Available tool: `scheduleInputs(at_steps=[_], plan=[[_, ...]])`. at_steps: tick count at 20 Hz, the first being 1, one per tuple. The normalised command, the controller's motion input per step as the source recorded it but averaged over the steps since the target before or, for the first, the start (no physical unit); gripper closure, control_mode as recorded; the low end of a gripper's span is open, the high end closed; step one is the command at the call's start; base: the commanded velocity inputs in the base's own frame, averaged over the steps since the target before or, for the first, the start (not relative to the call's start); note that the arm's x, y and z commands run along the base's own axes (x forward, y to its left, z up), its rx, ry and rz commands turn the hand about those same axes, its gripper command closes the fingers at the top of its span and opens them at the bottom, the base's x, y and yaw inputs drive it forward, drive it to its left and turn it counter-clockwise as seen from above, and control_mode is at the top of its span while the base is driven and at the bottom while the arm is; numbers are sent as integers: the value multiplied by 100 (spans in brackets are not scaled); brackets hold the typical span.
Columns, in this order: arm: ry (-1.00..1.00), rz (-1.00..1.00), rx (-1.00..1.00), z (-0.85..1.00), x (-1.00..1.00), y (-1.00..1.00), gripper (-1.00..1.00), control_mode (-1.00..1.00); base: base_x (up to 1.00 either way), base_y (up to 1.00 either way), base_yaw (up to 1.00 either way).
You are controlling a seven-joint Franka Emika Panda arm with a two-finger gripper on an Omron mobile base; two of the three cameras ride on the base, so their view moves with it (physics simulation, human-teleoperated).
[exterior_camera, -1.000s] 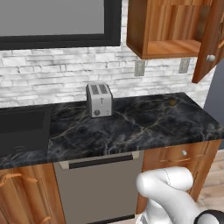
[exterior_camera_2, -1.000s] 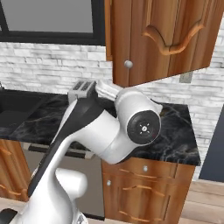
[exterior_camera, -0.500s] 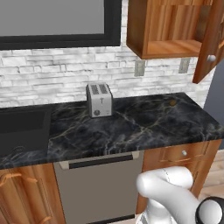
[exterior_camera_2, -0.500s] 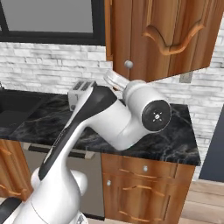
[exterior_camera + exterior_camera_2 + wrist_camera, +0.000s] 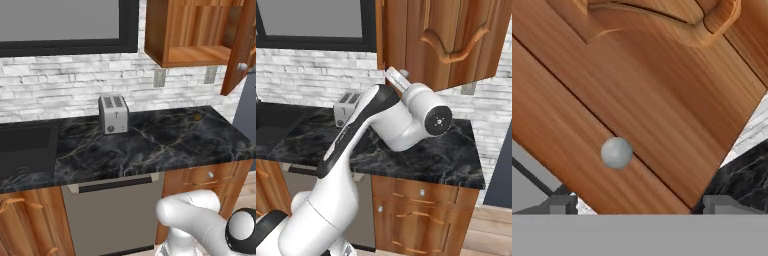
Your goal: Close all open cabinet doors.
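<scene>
Reddish-brown wood fills the hand view: an open cabinet door (image 5: 662, 100) stands right in front of the pincer (image 5: 637, 202), its silver knob (image 5: 616, 152) just ahead of the fingertips (image 5: 559, 204) and a little toward the left one. The pincer is released, its tips spread wide with nothing between them, and I cannot tell whether they touch the wood yet. In the left base view, this right-hand door (image 5: 241, 47) stands swung out and the cupboard interior (image 5: 192, 30) lies bare, so the task looks unfinished: at least this door is left to shut. The next step is probably to press on the panel just ahead of the pincer.
</scene>
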Motion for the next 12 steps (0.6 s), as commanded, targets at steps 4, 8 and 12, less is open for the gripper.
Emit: scheduleInputs(at_steps=[4, 8, 12], plan=[[-6, 0, 18, 0, 59, 8, -100, -100, 0, 0, 0], [-9, 0, 19, 0, 66, 10, -100, -100, 0, 0, 0], [-1, 0, 14, 0, 67, 9, -100, -100, 0, 0, 0]])
